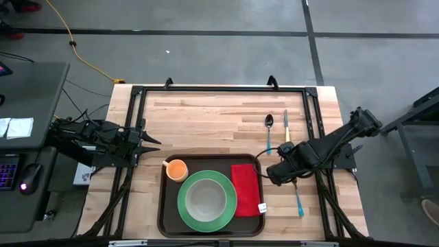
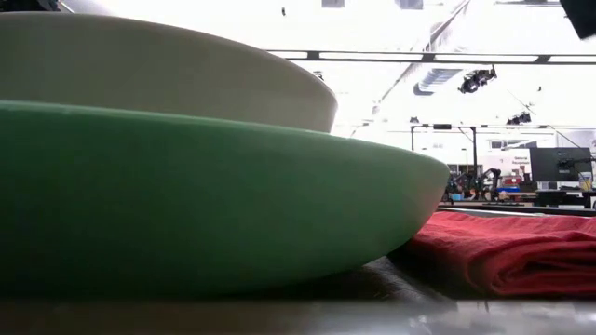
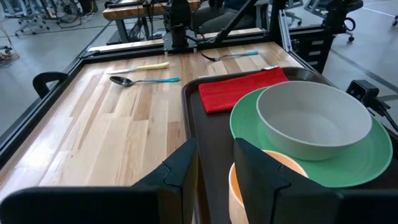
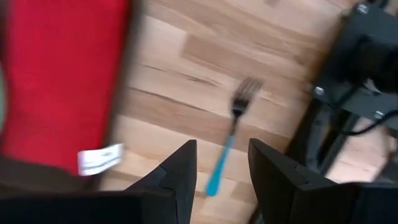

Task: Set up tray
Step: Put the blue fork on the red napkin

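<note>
Tray (image 1: 162,206), dark brown, at near-centre edge of wooden table (image 1: 206,110). Already loaded, largest to smallest: green plate (image 1: 207,200) with pale bowl (image 1: 206,199) on it, red napkin (image 1: 245,190) along right side, orange cup (image 1: 177,169) in far-left corner. Still off tray on bare wood to its right: fork (image 4: 225,149) with blue handle, spoon (image 1: 269,129), knife (image 1: 286,123). Judged roughly half done; cutlery left to place.

Right gripper (image 4: 221,165) over table just right of tray's right rim, above fork; fingers parted, nothing between them, fork handle visible in gap. Left gripper (image 3: 214,168) back at table's left edge, near tray's far-left corner, fingers partly open, holding nothing.
</note>
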Controlling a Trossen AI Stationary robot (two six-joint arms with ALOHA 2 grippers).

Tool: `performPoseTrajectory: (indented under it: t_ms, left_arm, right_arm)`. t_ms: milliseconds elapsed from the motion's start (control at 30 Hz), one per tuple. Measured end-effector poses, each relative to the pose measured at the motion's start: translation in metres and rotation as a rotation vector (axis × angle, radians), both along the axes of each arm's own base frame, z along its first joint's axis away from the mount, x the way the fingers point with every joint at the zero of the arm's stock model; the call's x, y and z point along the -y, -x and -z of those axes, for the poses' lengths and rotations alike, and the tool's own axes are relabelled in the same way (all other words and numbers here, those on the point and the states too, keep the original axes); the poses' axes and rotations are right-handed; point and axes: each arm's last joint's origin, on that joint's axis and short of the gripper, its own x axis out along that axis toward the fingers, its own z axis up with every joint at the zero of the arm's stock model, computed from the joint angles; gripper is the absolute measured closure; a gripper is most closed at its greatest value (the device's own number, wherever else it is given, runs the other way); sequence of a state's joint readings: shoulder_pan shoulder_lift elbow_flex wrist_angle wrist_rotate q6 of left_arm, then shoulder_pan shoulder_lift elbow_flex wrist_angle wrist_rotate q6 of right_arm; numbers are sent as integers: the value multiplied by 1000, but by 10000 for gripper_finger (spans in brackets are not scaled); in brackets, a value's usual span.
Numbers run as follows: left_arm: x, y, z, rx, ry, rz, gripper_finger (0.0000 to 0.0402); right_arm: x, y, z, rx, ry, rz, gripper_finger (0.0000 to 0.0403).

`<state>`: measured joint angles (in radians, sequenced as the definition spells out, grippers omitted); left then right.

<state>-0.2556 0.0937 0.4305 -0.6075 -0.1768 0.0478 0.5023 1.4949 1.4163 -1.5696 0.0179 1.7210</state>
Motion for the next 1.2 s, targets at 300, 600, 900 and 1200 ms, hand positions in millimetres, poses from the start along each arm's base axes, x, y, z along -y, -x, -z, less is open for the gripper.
performPoseTrajectory:
  t_ms: [300,600,900,1200]
  left_arm:
    - [0,0,-1,6,4,0,266]
    - [0,0,-1,14,9,2,266]
    - [0,0,-1,14,7,2,266]
    - [0,0,-1,14,3,-1,266]
  right_arm:
    - [2,36,39,-213,-101,105,279]
    - [7,44,33,-98,-93,116,279]
    - [5,40,34,-49,-97,109,279]
    - [5,38,35,-28,-78,108,279]
